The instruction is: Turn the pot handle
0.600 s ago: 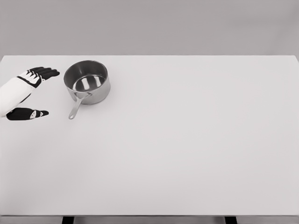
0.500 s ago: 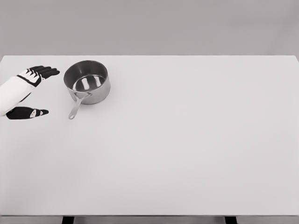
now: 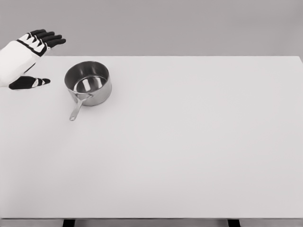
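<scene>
A stainless steel saucepan (image 3: 88, 83) stood upright on the far left part of a white table (image 3: 189, 142), its slim handle (image 3: 76, 109) angled toward the near edge and slightly leftward, the tip resting close to the tabletop. The pan's bowl appeared empty and reflected the pale surroundings. The robot's left hand (image 3: 29, 56) was held at the upper left corner of the view, to the left of the saucepan and somewhat farther back, clear of both rim and handle. Its dark fingers (image 3: 47, 39) were stretched out and spread, pointing right toward the space behind the pan, while the thumb (image 3: 31, 82) extended separately below them; the hand held nothing. The handle lay nearer the camera than the hand, well apart from the thumb. A grey wall (image 3: 189, 26) rose behind the table's far edge.
</scene>
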Robot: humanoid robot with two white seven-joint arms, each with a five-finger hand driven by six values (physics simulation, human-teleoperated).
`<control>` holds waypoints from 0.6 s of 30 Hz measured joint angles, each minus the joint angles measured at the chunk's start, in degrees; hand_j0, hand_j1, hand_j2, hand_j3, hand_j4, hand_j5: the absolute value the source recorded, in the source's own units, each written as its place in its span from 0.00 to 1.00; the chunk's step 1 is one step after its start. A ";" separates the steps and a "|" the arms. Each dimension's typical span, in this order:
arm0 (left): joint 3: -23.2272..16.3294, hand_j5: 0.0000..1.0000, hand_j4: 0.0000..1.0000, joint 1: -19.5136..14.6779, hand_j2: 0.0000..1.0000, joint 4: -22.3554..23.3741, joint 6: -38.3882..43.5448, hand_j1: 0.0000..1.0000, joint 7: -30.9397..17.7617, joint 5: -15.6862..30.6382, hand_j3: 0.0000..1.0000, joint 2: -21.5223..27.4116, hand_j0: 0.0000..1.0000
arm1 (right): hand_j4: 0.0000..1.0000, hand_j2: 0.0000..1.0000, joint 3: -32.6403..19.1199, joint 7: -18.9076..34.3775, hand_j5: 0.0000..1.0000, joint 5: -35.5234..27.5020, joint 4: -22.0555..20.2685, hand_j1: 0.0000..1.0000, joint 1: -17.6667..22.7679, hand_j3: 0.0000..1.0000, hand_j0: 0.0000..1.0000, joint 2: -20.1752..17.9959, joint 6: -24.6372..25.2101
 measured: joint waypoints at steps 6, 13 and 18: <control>-1.81 1.00 1.00 0.53 1.00 -6.06 -0.02 1.00 -3.07 -7.16 1.00 -2.66 1.00 | 1.00 1.00 0.00 0.00 1.00 0.00 0.00 1.00 0.00 1.00 1.00 0.00 0.01; -9.03 1.00 1.00 -0.53 1.00 -9.31 -0.04 1.00 -4.27 -4.69 1.00 -3.42 1.00 | 1.00 1.00 0.00 0.00 1.00 0.00 0.00 1.00 0.00 1.00 1.00 0.00 0.00; -14.57 1.00 1.00 -2.55 1.00 -9.58 -0.03 1.00 -4.31 -4.36 1.00 -3.59 1.00 | 1.00 1.00 0.00 0.00 1.00 0.00 0.00 1.00 0.00 1.00 1.00 0.00 0.00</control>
